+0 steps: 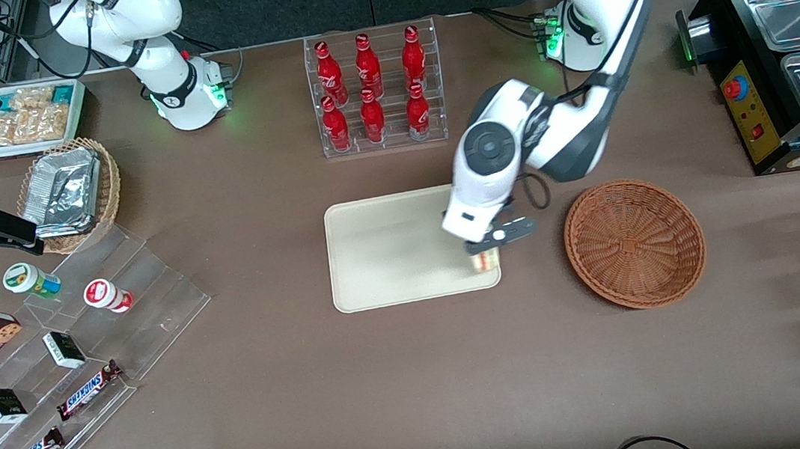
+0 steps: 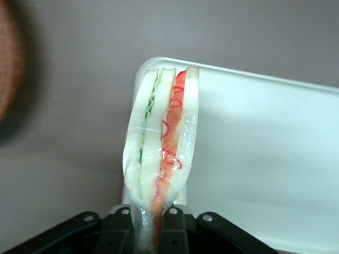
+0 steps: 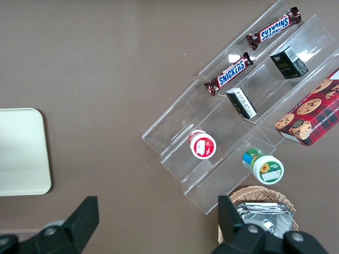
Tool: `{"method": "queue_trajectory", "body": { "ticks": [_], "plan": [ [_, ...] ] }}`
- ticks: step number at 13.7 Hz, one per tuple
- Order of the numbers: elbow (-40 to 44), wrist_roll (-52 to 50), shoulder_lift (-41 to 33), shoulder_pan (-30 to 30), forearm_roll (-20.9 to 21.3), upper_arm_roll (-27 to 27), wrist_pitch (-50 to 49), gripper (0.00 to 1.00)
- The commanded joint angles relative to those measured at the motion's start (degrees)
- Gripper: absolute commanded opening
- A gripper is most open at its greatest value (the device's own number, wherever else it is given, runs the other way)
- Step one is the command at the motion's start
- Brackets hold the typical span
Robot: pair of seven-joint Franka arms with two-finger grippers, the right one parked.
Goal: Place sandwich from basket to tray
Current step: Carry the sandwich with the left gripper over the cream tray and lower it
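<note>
Front view: gripper [image 1: 487, 251] clamped on sandwich [image 1: 485, 261], well above tray [image 1: 388, 248] corner nearest basket [image 1: 634, 241], which sits at 3 o'clock, looking empty. Wrist view: sandwich [image 2: 161, 153] pinched upright over tray [image 2: 254, 153] rim. Placing step; probably just lower, let go.

Bare tray [image 1: 388, 248] beside the jaws' gripper [image 1: 487, 251]; bottle rack [image 1: 376, 92] well apart.

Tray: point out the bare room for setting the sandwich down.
Nearly all the tray is bare, from its bottle-rack edge toward the parked arm's end. Only the corner nearest the basket is taken: there the gripper holds the sandwich.
</note>
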Motion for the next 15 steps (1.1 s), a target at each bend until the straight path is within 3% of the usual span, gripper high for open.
{"method": "queue_trajectory", "body": {
  "ticks": [1, 5, 7, 15],
  "plan": [
    [7.75, 1.34, 6.41, -3.53, -0.22, -0.01, -1.18, 0.0],
    [10.04, 1.6, 10.36, -5.91, 0.04, 0.08, -0.92, 0.0],
    [11.1, 1.34, 12.39, -6.44, 2.41, 0.08, -0.83, 0.0],
    [12.07, -1.12, 15.38, -8.02, 5.31, 0.43, 0.4, 0.01]
  ]
}}
